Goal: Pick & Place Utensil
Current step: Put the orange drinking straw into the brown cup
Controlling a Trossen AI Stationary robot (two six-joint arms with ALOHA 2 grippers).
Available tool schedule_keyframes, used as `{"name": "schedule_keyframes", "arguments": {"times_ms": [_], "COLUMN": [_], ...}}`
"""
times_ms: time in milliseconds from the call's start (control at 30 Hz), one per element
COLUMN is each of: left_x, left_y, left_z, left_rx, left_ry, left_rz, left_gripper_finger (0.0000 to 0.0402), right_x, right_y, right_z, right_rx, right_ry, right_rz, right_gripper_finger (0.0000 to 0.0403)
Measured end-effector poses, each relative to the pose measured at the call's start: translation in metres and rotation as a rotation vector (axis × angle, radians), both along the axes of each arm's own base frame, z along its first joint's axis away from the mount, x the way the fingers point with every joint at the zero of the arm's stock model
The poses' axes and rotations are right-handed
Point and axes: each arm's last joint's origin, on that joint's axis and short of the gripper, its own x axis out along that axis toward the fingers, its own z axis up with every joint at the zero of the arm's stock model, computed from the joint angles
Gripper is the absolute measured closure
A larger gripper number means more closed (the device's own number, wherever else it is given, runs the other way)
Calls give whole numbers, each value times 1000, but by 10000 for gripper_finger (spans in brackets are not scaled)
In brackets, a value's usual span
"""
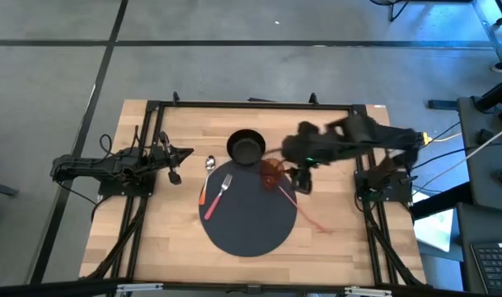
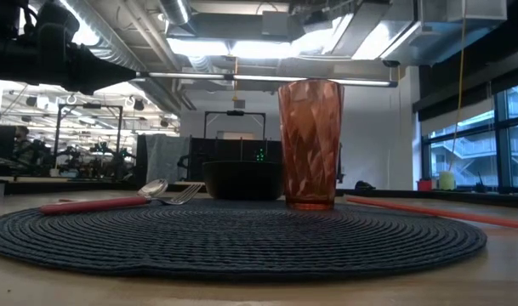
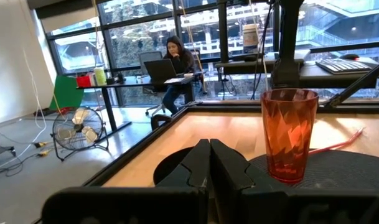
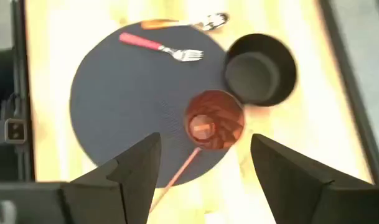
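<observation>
The right pincer [image 1: 302, 180] hung with fingers wide apart above the red cup [image 1: 272, 172] at the mat's [image 1: 249, 235] right edge, seemingly clear to reposition. The fork [image 1: 217, 196] lay on the mat's left part. The left pincer [image 1: 175, 175] waited, fingers together, at the tabletop's [image 1: 341, 247] left edge.

A person [image 3: 175, 59] is sitting at a dark desk [image 3: 149, 84] before tall glass windows [image 3: 139, 46]; a round metal floor fan [image 3: 80, 127] is standing on grey concrete floor [image 3: 27, 180].
</observation>
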Motion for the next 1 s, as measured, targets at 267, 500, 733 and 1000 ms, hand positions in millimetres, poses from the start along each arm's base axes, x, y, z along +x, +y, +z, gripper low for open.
{"name": "schedule_keyframes", "arguments": {"times_ms": [267, 500, 733, 1000], "left_x": [0, 0, 0, 0], "left_y": [0, 0, 0, 0], "left_z": [0, 0, 0, 0], "left_rx": [0, -2, -22, -25], "left_ry": [0, 0, -8, -11], "left_rz": [0, 0, -1, -1], "left_gripper_finger": [398, 398, 398, 398], "right_x": [-30, -28, -32, -20], "right_y": [55, 107, 96, 67], "right_z": [-46, -128, -192, -239], "right_rx": [21, -14, -19, 147], "right_ry": [122, 128, 215, 304], "right_rz": [-67, -89, -303, -374], "right_gripper_finger": [168, 168, 168, 168]}}
